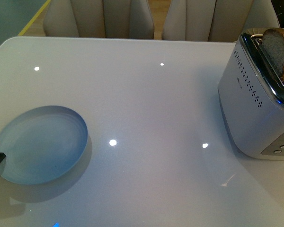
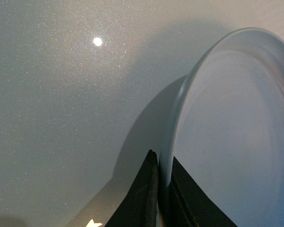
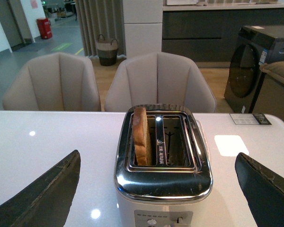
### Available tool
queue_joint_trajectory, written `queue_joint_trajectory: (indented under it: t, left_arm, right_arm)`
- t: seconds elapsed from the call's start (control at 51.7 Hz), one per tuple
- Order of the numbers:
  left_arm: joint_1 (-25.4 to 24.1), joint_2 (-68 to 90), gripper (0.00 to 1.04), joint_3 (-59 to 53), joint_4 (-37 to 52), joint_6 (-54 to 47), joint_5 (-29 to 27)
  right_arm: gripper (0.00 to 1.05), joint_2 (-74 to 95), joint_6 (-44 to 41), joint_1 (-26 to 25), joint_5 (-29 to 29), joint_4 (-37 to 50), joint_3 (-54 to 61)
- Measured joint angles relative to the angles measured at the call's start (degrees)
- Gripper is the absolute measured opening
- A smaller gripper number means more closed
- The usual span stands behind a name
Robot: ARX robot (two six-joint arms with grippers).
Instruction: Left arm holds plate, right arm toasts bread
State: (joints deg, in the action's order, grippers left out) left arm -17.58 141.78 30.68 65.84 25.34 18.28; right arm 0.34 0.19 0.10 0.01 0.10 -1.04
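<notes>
the left gripper (image 2: 162, 198), mostly cut off at the front view's edge, pinches the rim of the plate (image 1: 40, 144) lying on the white table (image 1: 146, 118). the right gripper (image 3: 158, 189) is spread wide in front of the toaster (image 3: 163, 165), where the bread (image 3: 141, 135) stands half sunk in one slot.

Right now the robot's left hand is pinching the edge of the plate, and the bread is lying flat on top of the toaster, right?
Not quite. The left gripper does pinch the plate by its rim, but the bread is not lying flat on top. It stands upright inside one slot of the toaster, with its top sticking out; the other slot is empty. The right wrist view shows this best.
</notes>
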Motion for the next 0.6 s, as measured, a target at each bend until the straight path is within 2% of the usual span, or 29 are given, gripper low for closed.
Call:
queue_joint_trajectory:
  t: [0.445,0.599]
  left_arm:
    - [0.55,2.89,0.03,0.17,2.78,2.03,-0.13]
    - [0.76,2.89,0.34,-0.09,3.69,2.62,-0.26]
  right_arm:
    - [0.96,0.0,0.0,0.0,0.0,0.0,0.0]
    - [0.96,0.0,0.0,0.0,0.0,0.0,0.0]
